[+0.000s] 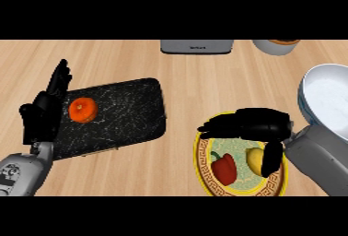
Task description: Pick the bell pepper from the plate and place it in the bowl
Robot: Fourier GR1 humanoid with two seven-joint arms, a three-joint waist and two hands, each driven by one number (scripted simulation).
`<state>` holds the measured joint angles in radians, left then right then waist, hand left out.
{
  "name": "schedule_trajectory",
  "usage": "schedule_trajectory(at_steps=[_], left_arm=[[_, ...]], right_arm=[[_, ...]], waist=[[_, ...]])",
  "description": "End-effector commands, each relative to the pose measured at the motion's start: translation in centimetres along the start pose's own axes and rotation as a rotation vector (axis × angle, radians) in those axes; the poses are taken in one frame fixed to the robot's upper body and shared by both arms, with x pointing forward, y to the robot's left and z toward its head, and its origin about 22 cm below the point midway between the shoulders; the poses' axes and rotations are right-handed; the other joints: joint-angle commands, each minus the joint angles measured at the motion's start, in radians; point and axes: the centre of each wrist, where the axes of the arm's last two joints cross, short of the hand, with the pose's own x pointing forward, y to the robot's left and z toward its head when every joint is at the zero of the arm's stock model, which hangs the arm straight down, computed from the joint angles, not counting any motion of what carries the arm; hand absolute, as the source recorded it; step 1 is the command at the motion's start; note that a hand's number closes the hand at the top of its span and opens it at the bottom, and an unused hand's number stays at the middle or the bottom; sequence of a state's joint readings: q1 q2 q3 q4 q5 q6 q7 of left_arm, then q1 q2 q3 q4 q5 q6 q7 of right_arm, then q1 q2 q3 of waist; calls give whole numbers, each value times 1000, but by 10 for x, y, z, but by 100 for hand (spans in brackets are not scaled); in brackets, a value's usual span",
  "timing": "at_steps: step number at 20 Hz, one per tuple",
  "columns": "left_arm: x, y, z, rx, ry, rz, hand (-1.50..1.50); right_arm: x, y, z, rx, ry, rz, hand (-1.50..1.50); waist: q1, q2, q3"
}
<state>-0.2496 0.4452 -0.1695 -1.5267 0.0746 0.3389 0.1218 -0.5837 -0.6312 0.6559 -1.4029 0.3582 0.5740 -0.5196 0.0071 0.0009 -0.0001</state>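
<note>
Nearest the viewer, at about seven o'clock, the robot's left hand point(42, 110) rose from its grey forearm with fingers straight and relaxed, holding nothing; it appeared to be resting out of the way at the counter's left edge. Just beside it, toward nine o'clock, lay a black tray point(129, 99) with a small orange fruit point(83, 110) on its left part.

Moving right, at about five o'clock, sat a yellow-rimmed plate point(201, 159). On it lay the red bell pepper point(223, 167), untouched, and to its right a yellow fruit point(254, 159). The right hand point(248, 125) hung over the plate's upper half, fingers spread toward the left and thumb pointing down across the yellow fruit. It was unclenched and gripped nothing, probably poised so it could close around the pepper.

At three o'clock stood the white bowl point(325, 94), holding nothing visible, near the plate and likely an easy carry. At twelve o'clock, a grey appliance point(197, 46) and a small cup point(276, 46) sat at the far edge.
</note>
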Motion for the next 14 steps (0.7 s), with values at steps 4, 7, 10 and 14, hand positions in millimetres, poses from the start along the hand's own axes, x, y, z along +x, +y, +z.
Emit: schedule_trajectory(at_steps=[4, 7, 10, 14], left_arm=[[9, -17, 16, 5, 13, 4, 0], [-2, 9, -1, 21, 3, -2, 0], [7, -9, 1, 1, -7, 2, 0], [-11, -4, 8, 4, -6, 6, 0]], right_arm=[[6, 39, -20, 121, 83, 65, -150], [1, 43, -27, 126, 97, 61, -150], [-1, 62, -38, 134, 103, 47, -150], [-6, 55, -37, 130, 93, 50, -150]], waist=[[-6, -4, 0], [-7, -1, 0], [-6, -1, 0], [-6, -1, 0]])
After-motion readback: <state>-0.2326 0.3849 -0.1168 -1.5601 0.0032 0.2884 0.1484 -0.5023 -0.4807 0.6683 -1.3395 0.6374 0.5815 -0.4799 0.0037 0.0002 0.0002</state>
